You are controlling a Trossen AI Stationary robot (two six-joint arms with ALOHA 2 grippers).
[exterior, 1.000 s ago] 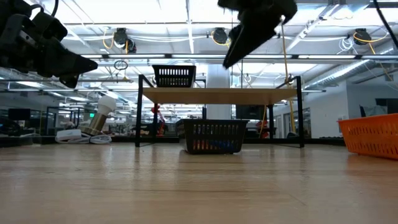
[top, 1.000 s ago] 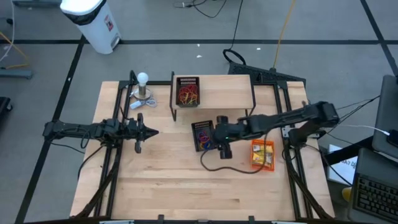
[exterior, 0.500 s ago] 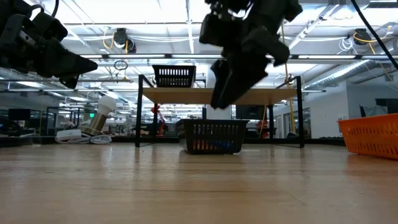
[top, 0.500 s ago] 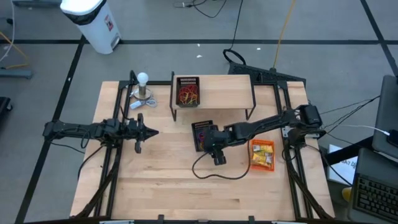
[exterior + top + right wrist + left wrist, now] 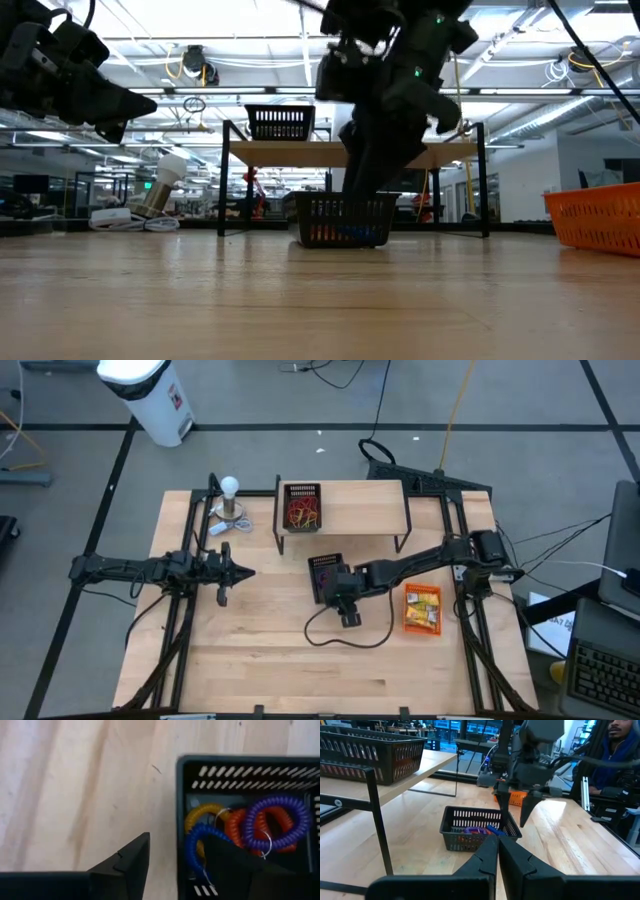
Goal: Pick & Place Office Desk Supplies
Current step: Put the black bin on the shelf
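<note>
Coiled bands (image 5: 250,832) in purple, orange, yellow and blue lie in the black basket (image 5: 323,577) at table centre. Right gripper (image 5: 187,862) hangs over the basket's rim, fingers apart, one inside and one outside, holding nothing. Left gripper (image 5: 243,571) waits well apart at the table's left side, fingers closed and empty.

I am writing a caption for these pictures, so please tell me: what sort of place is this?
Most likely a robotics lab or workshop in a large open hall. Two dark robot arms work at a wooden table, bright lights and cable runs hang from an open ceiling, and more benches and equipment stand behind.
</note>
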